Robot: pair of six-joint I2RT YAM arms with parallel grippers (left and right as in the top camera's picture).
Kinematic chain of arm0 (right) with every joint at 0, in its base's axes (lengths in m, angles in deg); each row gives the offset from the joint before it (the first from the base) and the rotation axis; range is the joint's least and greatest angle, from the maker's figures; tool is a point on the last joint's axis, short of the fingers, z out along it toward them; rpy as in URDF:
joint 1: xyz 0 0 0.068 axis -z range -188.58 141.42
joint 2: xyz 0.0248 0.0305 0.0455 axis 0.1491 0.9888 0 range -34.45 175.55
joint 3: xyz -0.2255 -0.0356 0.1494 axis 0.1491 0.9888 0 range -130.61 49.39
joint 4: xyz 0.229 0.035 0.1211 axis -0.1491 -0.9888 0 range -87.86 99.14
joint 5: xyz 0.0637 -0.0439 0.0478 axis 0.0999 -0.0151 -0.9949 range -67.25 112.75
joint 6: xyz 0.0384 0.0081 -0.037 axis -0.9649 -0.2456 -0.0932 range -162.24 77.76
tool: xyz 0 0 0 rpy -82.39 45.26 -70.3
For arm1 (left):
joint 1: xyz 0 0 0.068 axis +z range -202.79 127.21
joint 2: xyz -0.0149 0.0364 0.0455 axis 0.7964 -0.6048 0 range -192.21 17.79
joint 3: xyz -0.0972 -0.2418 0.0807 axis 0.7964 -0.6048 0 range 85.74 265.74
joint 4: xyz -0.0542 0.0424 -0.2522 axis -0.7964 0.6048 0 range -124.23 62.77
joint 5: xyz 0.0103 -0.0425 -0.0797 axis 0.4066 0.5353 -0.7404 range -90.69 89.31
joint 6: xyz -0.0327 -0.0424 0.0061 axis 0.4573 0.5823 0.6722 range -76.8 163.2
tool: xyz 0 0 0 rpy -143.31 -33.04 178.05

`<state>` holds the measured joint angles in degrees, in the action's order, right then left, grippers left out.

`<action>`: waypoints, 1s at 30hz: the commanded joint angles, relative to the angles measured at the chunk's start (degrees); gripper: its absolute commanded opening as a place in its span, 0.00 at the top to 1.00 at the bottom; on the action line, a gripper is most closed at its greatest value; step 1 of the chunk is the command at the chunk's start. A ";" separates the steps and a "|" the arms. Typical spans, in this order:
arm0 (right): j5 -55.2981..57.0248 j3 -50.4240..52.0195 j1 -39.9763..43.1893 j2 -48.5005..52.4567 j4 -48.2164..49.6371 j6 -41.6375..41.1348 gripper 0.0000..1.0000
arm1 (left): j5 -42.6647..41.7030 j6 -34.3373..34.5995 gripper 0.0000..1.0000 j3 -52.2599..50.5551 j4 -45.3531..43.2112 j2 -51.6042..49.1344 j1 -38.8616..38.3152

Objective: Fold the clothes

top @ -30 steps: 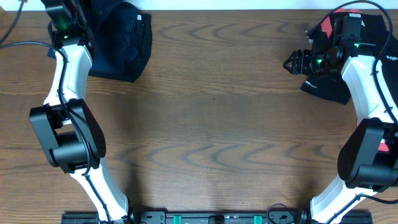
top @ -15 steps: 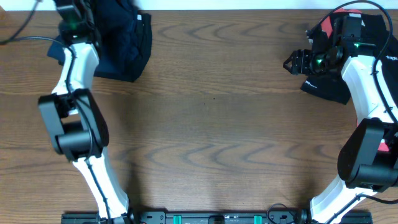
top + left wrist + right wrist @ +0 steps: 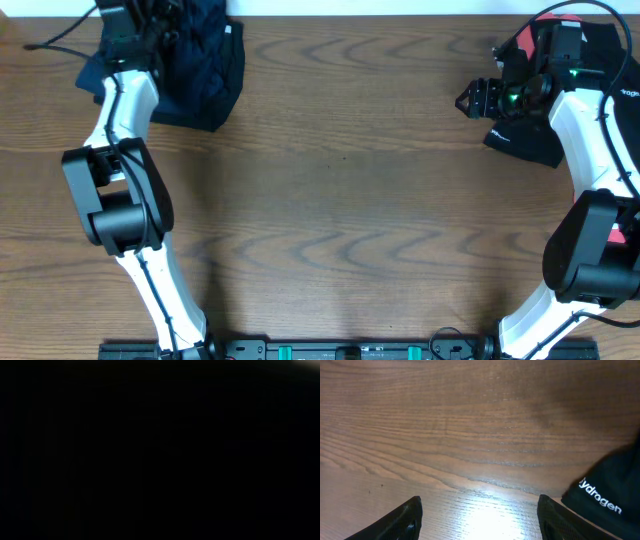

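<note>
A dark navy garment [image 3: 205, 62] lies bunched at the table's far left corner. My left gripper [image 3: 156, 18] is well above the table, past the overhead view's top edge; its jaws are out of sight, and the left wrist view is all black. A black-and-coral sports top [image 3: 528, 140] lies at the far right, under my right arm. My right gripper [image 3: 470, 100] is just left of the top, open and empty. In the right wrist view the gripper [image 3: 480, 512] hovers over bare wood, with the top's black edge with white lettering [image 3: 612, 495] beside the right finger.
The brown wooden table [image 3: 340, 200] stretches between the two garments. Both white arms run along the table's left and right sides. A black rail [image 3: 330, 350] with the arm bases lines the near edge.
My left arm has swung right and further over the navy garment, and the cloth's left edge has shifted. The right arm has not moved.
</note>
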<state>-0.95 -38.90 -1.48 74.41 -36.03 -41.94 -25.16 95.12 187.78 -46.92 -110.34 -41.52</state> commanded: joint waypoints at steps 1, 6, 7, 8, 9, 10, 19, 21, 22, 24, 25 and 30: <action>-0.07 0.00 -0.52 -0.20 0.15 0.96 0.28 | -4.90 -3.17 0.94 0.57 5.75 2.14 3.10; -0.09 0.00 -0.52 -0.20 0.20 1.07 0.28 | -4.90 -3.74 0.94 0.57 12.66 2.14 6.27; -0.09 0.00 -0.52 -0.20 0.22 1.07 0.28 | -4.98 -3.72 0.94 0.57 13.35 2.14 6.67; -0.09 0.00 -0.55 -0.20 0.26 1.05 0.28 | -5.16 -3.72 0.94 0.57 14.32 2.14 7.10; -0.09 0.00 -0.55 -0.20 0.26 1.07 0.28 | -5.31 -3.72 0.93 0.57 15.15 2.14 7.34; -0.09 0.00 -0.57 -0.20 0.26 1.05 0.28 | -5.42 -3.72 0.85 0.57 15.72 2.14 7.52; -0.09 0.00 -1.18 -0.20 0.61 1.05 0.27 | -14.38 -6.78 0.30 0.57 16.96 3.15 7.80; -0.09 0.00 -1.18 -0.20 0.57 1.07 0.27 | -15.89 -9.51 0.25 0.57 17.00 4.44 7.80; -0.09 0.00 -1.18 -0.20 0.57 1.07 0.27 | -16.57 -11.47 0.24 0.57 17.51 5.44 7.80; -0.09 0.00 -1.18 -0.17 0.57 1.05 0.26 | -16.70 -15.52 0.23 0.57 19.91 8.28 7.80; -0.11 0.00 -1.18 -0.13 0.57 1.07 0.27 | -16.68 -18.08 0.22 0.57 21.27 9.81 7.80; -0.09 0.00 -1.18 -0.09 0.70 1.07 0.27 | -12.85 -31.36 0.19 0.57 29.38 19.32 7.58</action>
<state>-0.80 -38.90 -2.07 74.41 -35.57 -41.59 -39.27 75.40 187.75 -19.27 -98.41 -33.74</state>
